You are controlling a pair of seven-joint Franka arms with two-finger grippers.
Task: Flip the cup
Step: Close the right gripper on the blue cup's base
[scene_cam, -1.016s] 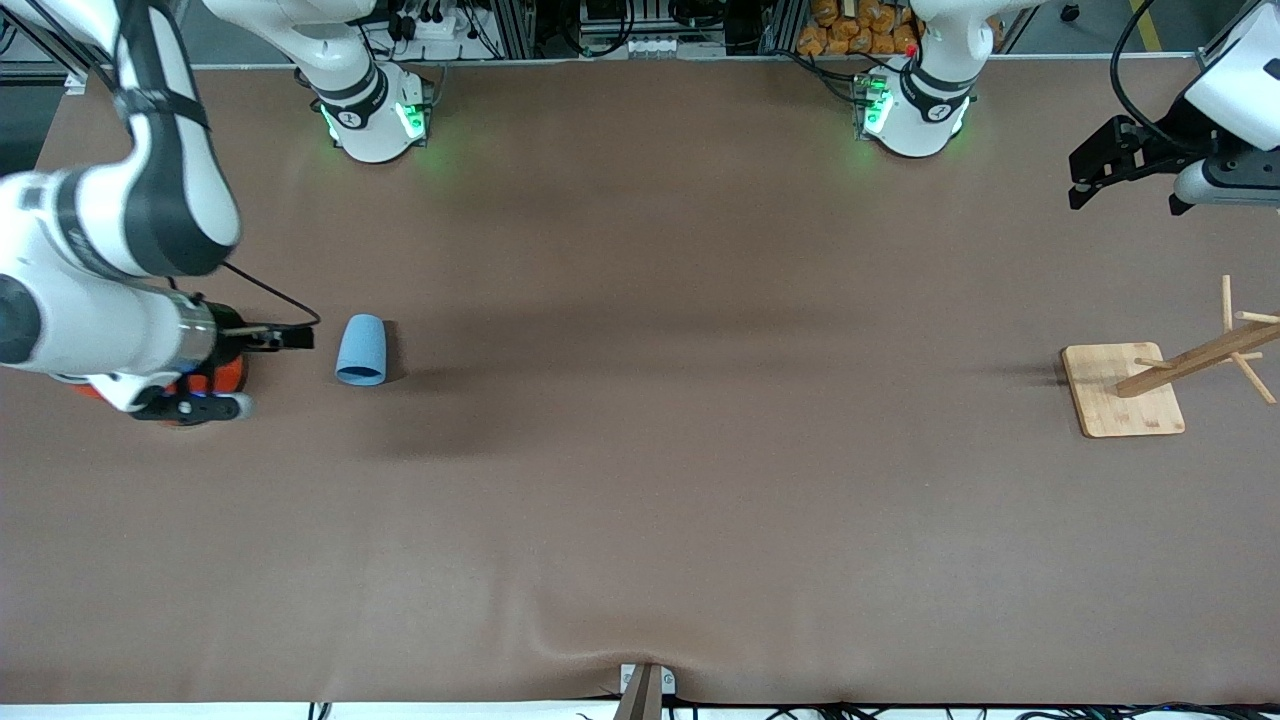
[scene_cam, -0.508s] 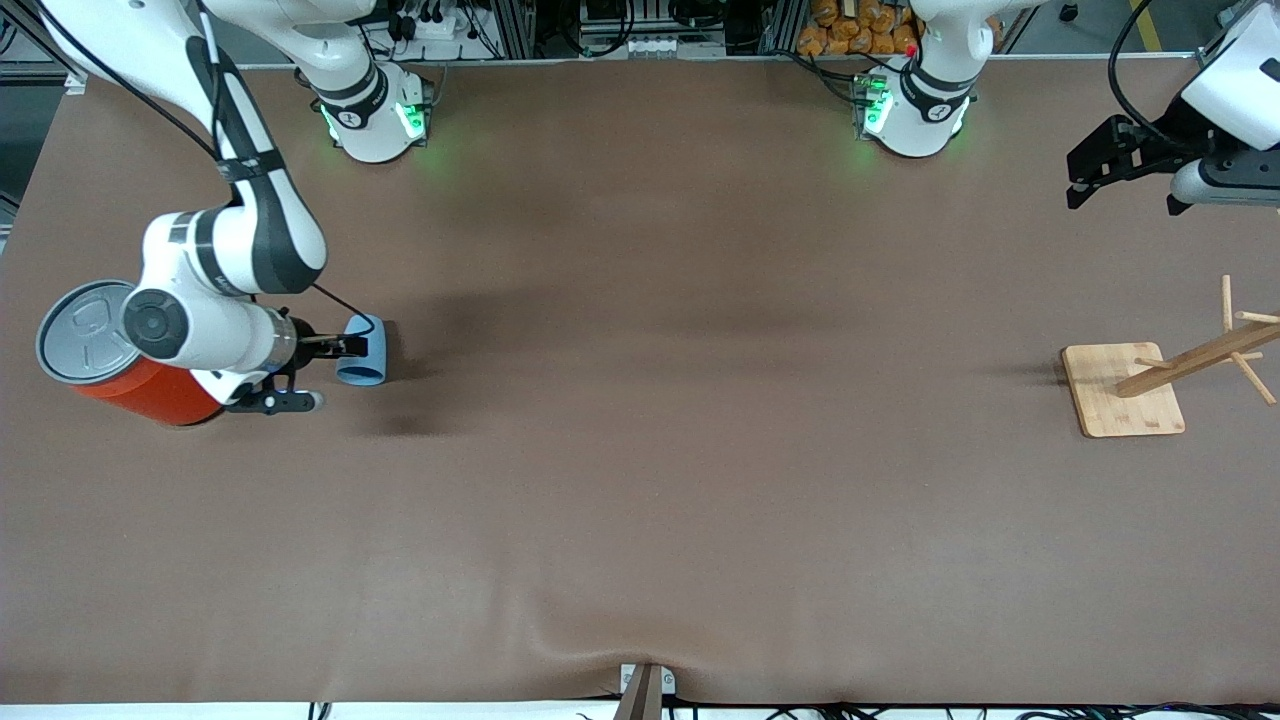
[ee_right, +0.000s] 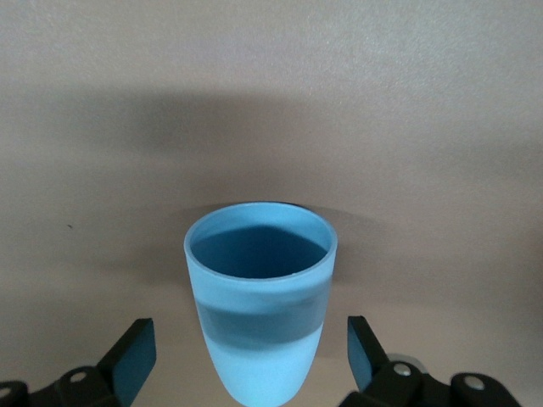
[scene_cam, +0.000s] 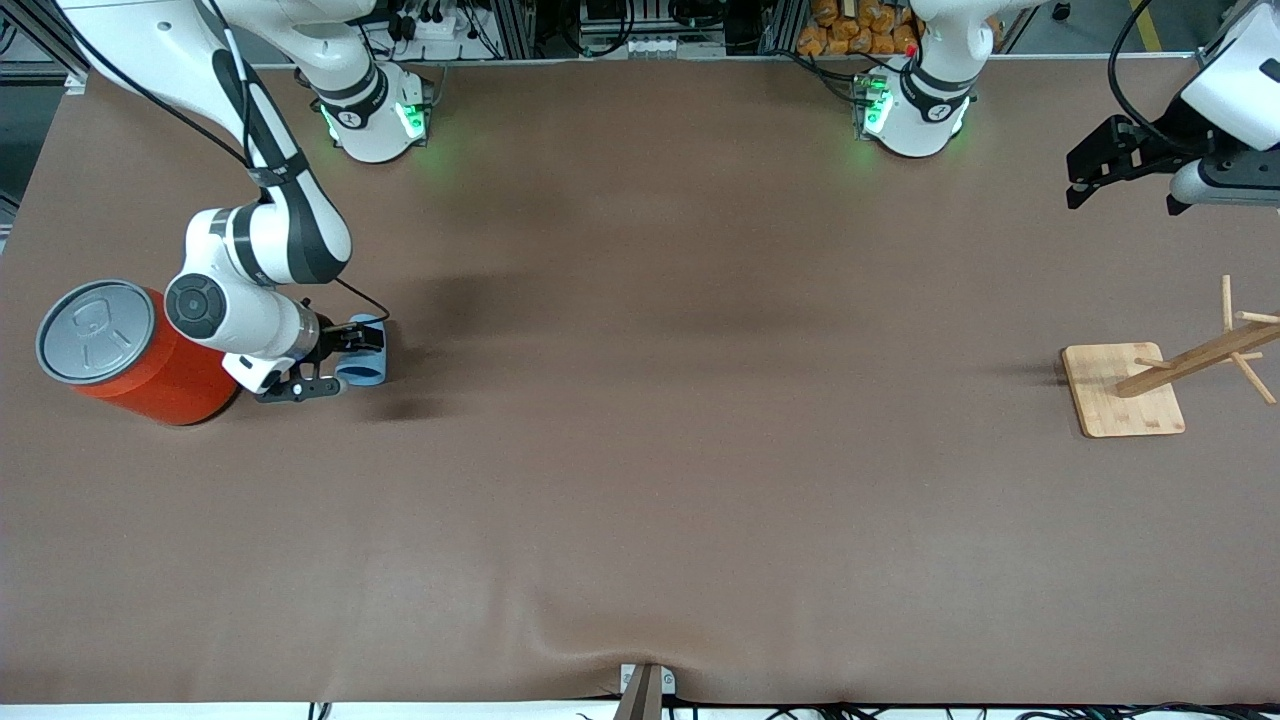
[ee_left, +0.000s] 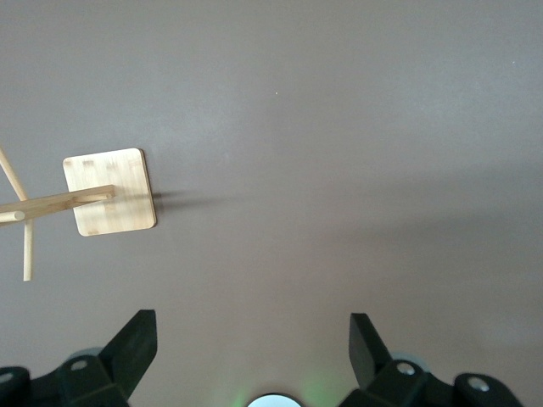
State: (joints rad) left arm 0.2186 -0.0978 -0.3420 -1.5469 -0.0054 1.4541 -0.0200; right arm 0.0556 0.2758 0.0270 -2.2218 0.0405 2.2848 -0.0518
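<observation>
Bench: wide brown cloth-covered bench (scene_cam: 640, 450), filling the front view.
Can: large orange can with grey pull-tab lid (scene_cam: 125, 352), middle left edge of the frame, beside the right arm's wrist.
Rack: wooden peg rack on a square bamboo base (scene_cam: 1122, 390), middle right of the frame.
Left pincer (scene_cam: 1090, 178): upper right corner, spread, nothing between its fingers, waiting over bare bench.
Right pincer (scene_cam: 340, 368): middle left, spread, fingers either side of the cup, not pinching.
Cup: small light blue tapered plastic cup (scene_cam: 366, 352), lying on its side on the bench; the right wrist view shows its darker blue mouth (ee_right: 260, 254).
</observation>
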